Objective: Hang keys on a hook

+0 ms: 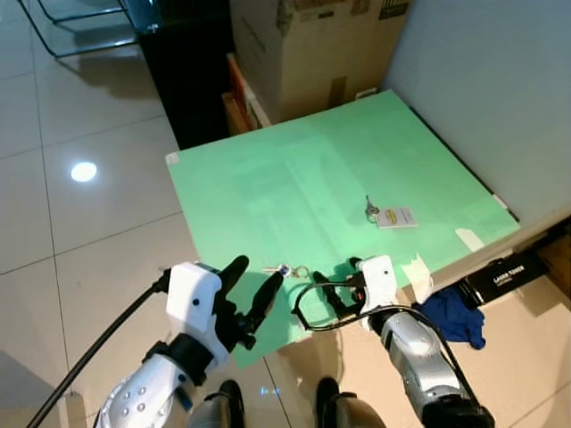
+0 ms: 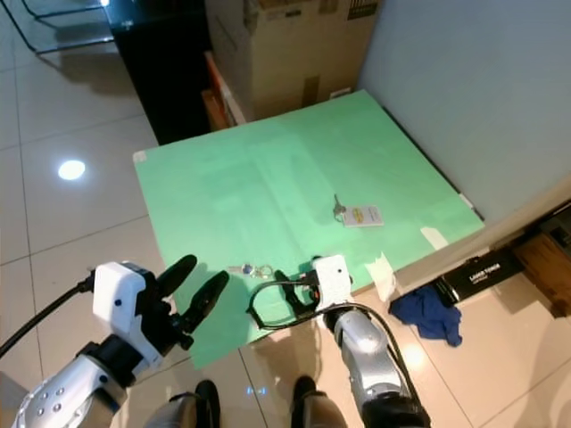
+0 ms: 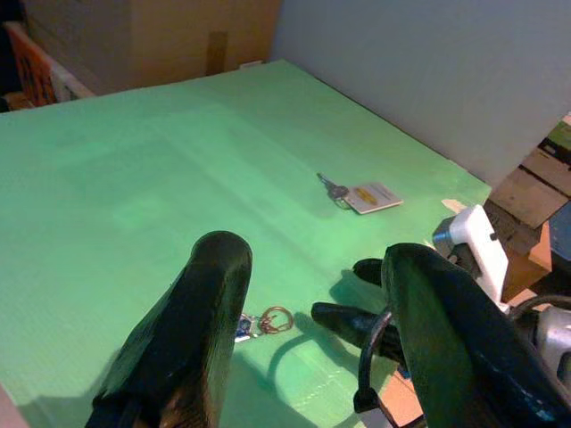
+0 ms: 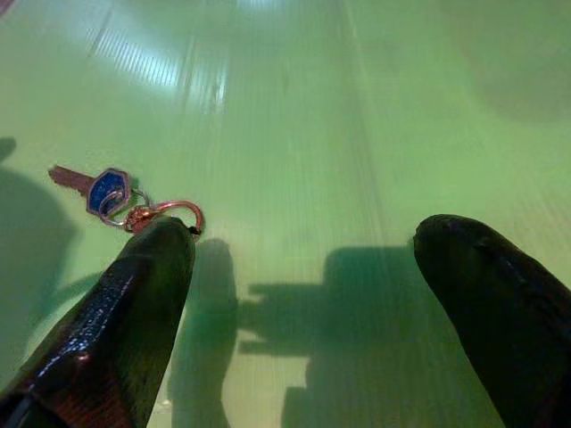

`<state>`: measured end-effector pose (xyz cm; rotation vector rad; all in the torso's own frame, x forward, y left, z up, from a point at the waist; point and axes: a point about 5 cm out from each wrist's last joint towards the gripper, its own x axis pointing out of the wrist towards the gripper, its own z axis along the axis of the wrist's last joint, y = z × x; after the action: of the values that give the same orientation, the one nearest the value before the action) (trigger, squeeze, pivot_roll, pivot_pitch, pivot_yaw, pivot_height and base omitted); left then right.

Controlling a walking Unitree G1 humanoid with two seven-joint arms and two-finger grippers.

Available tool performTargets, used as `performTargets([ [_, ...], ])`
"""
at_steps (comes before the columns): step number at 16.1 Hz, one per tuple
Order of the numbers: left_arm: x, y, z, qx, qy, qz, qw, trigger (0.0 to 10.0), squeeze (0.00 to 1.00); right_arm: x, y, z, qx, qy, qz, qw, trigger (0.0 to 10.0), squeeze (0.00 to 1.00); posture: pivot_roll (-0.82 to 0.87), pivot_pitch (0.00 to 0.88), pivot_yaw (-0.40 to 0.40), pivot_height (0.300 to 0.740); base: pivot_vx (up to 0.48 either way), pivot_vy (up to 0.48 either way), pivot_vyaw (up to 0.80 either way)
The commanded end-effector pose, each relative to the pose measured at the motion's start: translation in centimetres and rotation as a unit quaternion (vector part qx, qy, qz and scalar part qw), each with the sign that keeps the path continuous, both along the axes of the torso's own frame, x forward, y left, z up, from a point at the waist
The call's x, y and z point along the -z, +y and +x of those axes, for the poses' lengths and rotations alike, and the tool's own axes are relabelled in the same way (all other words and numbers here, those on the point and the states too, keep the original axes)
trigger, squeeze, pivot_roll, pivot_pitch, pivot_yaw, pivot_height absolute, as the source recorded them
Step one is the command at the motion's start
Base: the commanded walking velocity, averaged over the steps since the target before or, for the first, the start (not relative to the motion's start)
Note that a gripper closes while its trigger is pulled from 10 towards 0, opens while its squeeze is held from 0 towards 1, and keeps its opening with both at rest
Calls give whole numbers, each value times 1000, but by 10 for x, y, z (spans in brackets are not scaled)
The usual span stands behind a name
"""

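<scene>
Both black two-fingered grippers, left and right, are held open above the green mat; the blue-headed key on its copper ring lies flat between them. Risk: a flat key may be skidded away rather than pinched.

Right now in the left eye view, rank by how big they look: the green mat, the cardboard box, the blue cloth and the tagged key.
1. green mat
2. cardboard box, cut off by the frame
3. blue cloth
4. tagged key

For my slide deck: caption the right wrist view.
Open right gripper hovers over the green mat, one fingertip beside the blue-headed key.
</scene>
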<state>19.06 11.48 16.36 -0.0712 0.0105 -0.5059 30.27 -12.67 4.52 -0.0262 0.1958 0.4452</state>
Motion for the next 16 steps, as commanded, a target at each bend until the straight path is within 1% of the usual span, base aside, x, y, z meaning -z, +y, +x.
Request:
performTargets([
  [1,5,-1,-3,7,12,-1,1000,10000,0,6,-3,-2,-4,12,-7,1000,10000,0,110,333,-25,740,0,0,0],
  [3,5,-1,-3,6,11,-1,1000,10000,0,2,2,3,-24,3,-12,1000,10000,0,111,327,-30,740,0,0,0],
  [5,5,-1,-2,5,8,-2,1000,10000,0,-2,7,8,-32,-5,-9,999,10000,0,112,317,-36,740,0,0,0],
  [7,5,-2,-1,5,9,-3,1000,10000,0,2,8,6,-29,4,-6,1000,10000,0,111,314,-37,740,0,0,0],
  [9,6,-3,-1,7,10,-4,1000,10000,0,10,5,2,-19,18,-3,1000,10000,0,109,314,-35,740,0,0,0],
  [11,7,-4,-1,9,11,-5,1000,10000,0,12,1,4,-9,22,-7,1000,10000,0,109,316,-26,740,0,0,0],
  [13,7,-4,-1,11,12,-5,1000,10000,0,9,-1,7,-6,16,-10,1000,10000,0,110,317,-24,740,0,0,0],
  [15,7,-5,-1,12,13,-4,1000,10000,0,2,-2,13,-15,-5,-32,999,10000,0,110,320,-24,740,0,0,0],
  [16,7,-5,-1,13,13,-4,1000,10000,0,1,-2,15,-15,-6,-32,999,10000,0,110,320,-25,740,0,0,0],
])
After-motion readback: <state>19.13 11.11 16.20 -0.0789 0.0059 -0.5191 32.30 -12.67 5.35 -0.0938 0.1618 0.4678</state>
